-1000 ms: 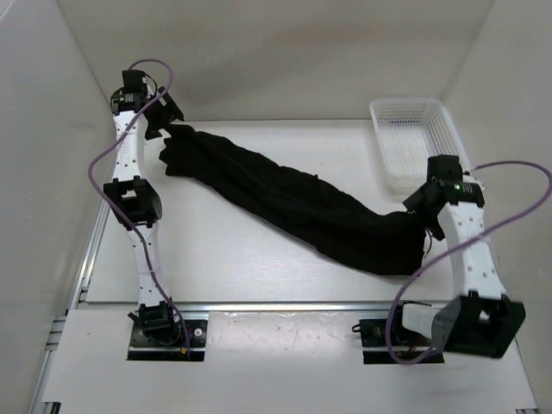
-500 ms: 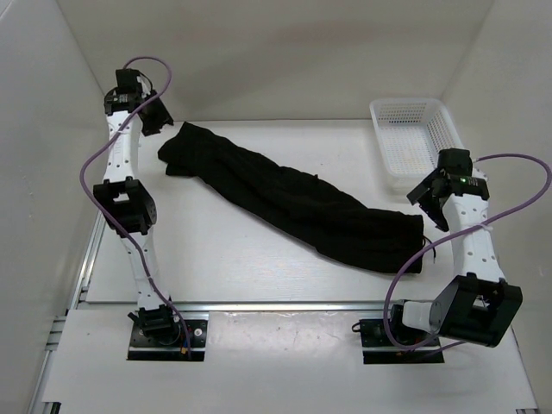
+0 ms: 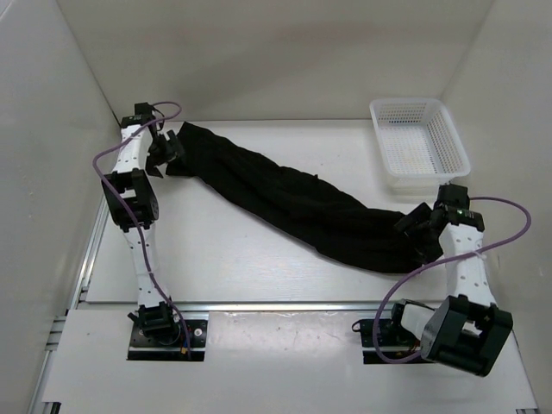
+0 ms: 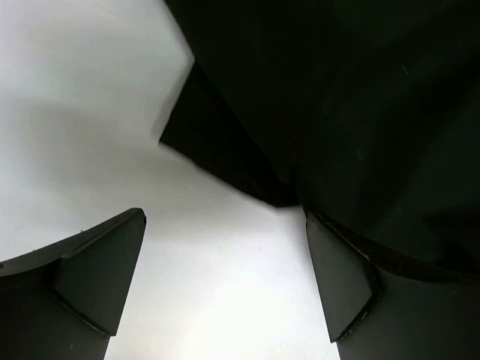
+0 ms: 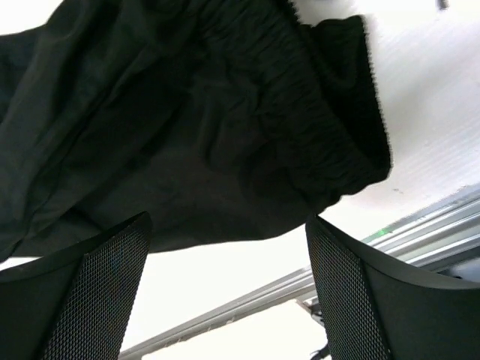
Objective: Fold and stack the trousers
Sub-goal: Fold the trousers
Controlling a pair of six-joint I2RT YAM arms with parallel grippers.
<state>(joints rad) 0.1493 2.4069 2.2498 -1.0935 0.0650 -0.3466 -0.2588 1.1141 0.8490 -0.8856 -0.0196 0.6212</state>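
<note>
Trousers (image 3: 293, 203), black: laid diagonally, far-left corner to near-right edge | left gripper (image 3: 169, 149): fingers spread, at far-left cloth end | right gripper (image 3: 417, 231): fingers spread, over waistband end | white basket (image 3: 455, 138): far-right corner

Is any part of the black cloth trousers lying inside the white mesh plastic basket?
No, the black cloth trousers lie stretched on the table, apart from the white mesh plastic basket at the far right.
</note>
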